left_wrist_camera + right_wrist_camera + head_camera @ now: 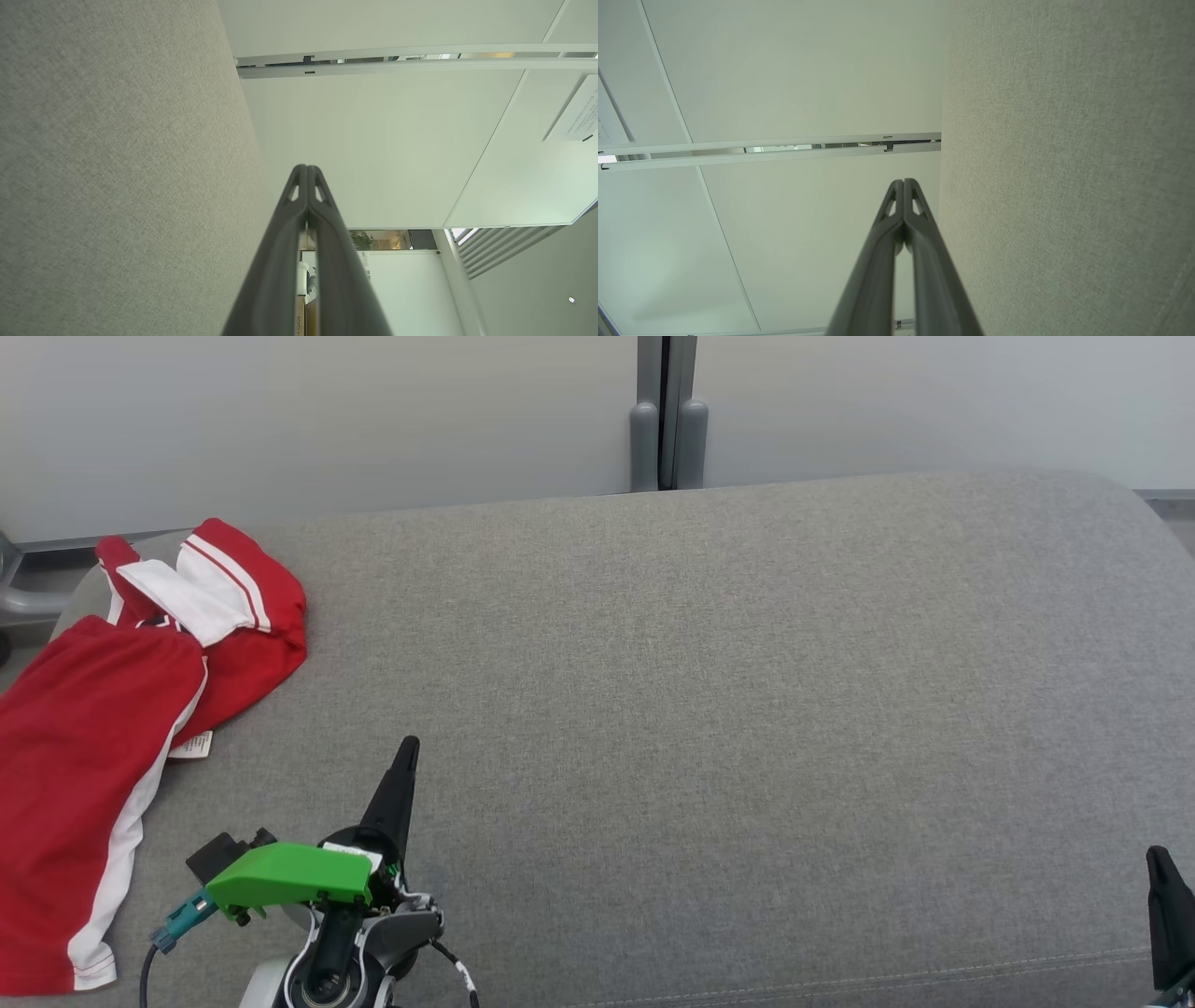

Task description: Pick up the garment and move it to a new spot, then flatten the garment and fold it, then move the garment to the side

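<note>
Two end effectors, both fully closed and holding nothing. The left end effector sits low left above the grey cushion, fingers pressed together, with a green cover on its wrist. The right end effector is at the lower right edge; in its wrist view the fingertips meet. The red-and-white garment lies rumpled at the cushion's far left, apart from the left end effector, with a white label at its right hem.
</note>
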Controlling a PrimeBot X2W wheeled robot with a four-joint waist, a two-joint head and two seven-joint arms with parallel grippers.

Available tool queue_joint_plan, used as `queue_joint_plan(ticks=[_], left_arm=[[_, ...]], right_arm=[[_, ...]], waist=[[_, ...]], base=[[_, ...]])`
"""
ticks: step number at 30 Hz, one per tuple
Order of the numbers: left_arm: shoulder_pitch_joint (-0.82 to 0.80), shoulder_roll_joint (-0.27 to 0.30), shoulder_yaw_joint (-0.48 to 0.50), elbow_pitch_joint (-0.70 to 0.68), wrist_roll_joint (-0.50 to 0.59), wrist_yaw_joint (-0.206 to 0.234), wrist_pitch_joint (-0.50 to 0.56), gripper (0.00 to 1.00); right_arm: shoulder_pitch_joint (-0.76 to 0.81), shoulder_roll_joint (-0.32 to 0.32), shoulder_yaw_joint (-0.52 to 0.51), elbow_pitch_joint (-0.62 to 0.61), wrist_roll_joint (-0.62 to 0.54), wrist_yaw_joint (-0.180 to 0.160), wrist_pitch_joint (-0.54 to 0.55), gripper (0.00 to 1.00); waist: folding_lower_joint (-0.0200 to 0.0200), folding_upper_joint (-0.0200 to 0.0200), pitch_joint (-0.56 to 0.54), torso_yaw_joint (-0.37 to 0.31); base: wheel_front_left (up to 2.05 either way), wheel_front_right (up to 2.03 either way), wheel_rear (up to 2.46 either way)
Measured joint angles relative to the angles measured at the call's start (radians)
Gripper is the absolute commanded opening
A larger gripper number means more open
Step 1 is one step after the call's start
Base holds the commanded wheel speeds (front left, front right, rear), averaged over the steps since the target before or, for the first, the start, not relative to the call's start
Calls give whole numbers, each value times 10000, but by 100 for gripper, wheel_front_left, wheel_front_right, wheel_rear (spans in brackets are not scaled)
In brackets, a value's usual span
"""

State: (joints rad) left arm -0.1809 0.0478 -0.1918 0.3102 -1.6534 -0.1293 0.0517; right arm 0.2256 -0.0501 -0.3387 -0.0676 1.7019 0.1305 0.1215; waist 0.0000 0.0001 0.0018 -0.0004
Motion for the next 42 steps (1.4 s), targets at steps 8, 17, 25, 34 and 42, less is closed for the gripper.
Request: queue_joint_plan(ticks=[8, 17, 25, 34, 42], left_arm=[[0, 0, 0, 0, 0, 0, 0, 0], [0, 0, 0, 0, 0, 0, 0, 0], [0, 0, 0, 0, 0, 0, 0, 0], [0, 0, 0, 0, 0, 0, 0, 0], [405, -4, -52, 385, 4, 21, -4, 100]], right_arm=[[0, -2, 0, 0, 0, 0, 0, 0], [0, 0, 0, 0, 0, 0, 0, 0], [0, 0, 0, 0, 0, 0, 0, 0], [0, -2, 0, 0, 0, 0, 0, 0], [2, 190, 73, 403, 15, -2, 0, 100]], waist=[[0, 0, 0, 0], [0, 0, 0, 0], [0, 0, 0, 0], [0, 0, 0, 0], [0, 0, 0, 0]], base=[[0, 0, 0], [0, 0, 0], [0, 0, 0], [0, 0, 0], [0, 0, 0]])
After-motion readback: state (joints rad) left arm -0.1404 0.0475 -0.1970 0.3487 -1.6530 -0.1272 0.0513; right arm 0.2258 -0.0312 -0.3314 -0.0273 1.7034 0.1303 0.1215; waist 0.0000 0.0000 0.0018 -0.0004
